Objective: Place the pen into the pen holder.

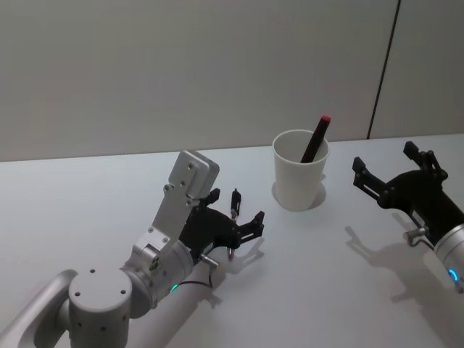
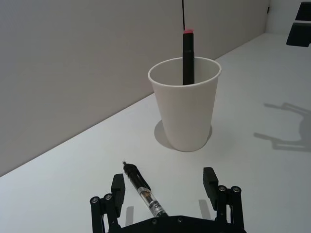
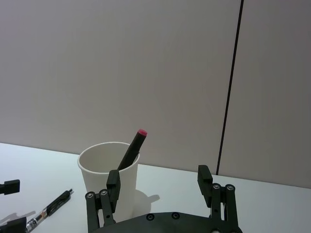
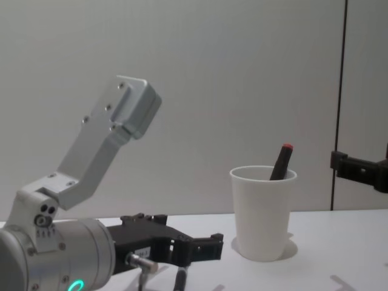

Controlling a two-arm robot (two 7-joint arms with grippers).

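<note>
White paper cup (image 1: 299,177) holds leaning black red-tipped pen (image 1: 315,139). Left gripper (image 2: 163,179) spread, straddling clear-barrelled black pen (image 2: 144,192) on white table (image 1: 326,275); right gripper (image 1: 384,159) spread, near cup.

The pen holder (image 1: 299,174) is plain white, unprinted, and the stick pen (image 1: 315,139) in it is black with a red tip. The pen (image 2: 144,190) on the pale tabletop (image 1: 87,196) is black with a clear middle band. The left claw (image 2: 164,178) and right claw (image 1: 385,157) are matte black on silver-grey arms (image 1: 174,217), each showing a small teal light.
</note>
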